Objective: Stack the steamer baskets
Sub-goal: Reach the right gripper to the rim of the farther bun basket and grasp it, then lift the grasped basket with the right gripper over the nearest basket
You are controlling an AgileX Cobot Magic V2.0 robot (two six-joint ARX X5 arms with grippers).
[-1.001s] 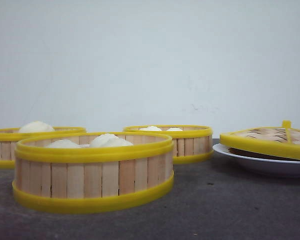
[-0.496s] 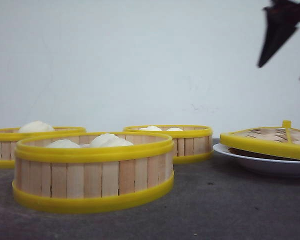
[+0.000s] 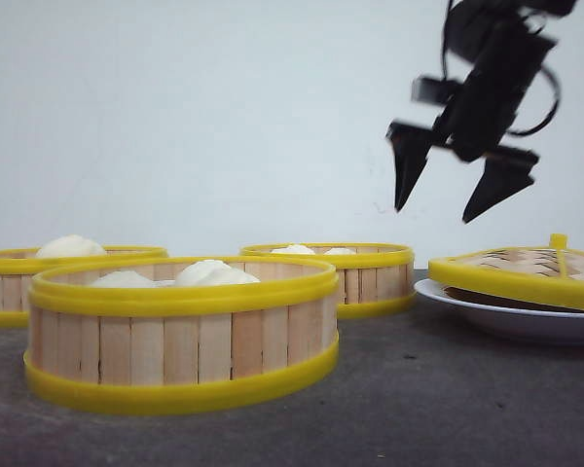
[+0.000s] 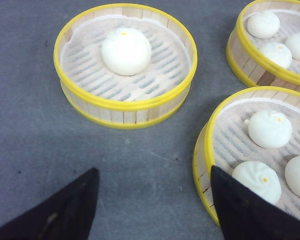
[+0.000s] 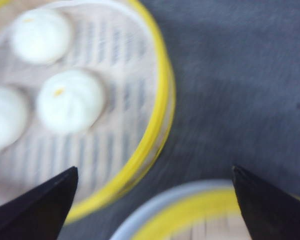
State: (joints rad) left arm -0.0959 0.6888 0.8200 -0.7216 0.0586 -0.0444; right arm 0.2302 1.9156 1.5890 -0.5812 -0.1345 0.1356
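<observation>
Three steamer baskets with white buns stand apart on the dark table: one at the far left [image 3: 19, 287], one near the front [image 3: 180, 336], one at the back [image 3: 355, 282]. My right gripper [image 3: 436, 209] hangs open in the air above the gap between the back basket and the lid. Its blurred wrist view shows that basket [image 5: 157, 125] and nothing between the fingers [image 5: 45, 210]. My left gripper [image 4: 152, 170] is open and empty over bare table, between the one-bun basket [image 4: 125, 116] and the near basket [image 4: 208, 145]. A third basket [image 4: 250, 65] lies beyond. The front view does not show the left gripper.
A flat woven lid with a yellow rim and knob [image 3: 526, 272] rests on a white plate [image 3: 496, 316] at the right, also under my right gripper as lid [image 5: 200, 210] and plate [image 5: 155, 207]. A white wall closes the back.
My right gripper has come into the front view from the top right, moving down and to the left. The baskets, lid and plate have not moved.
</observation>
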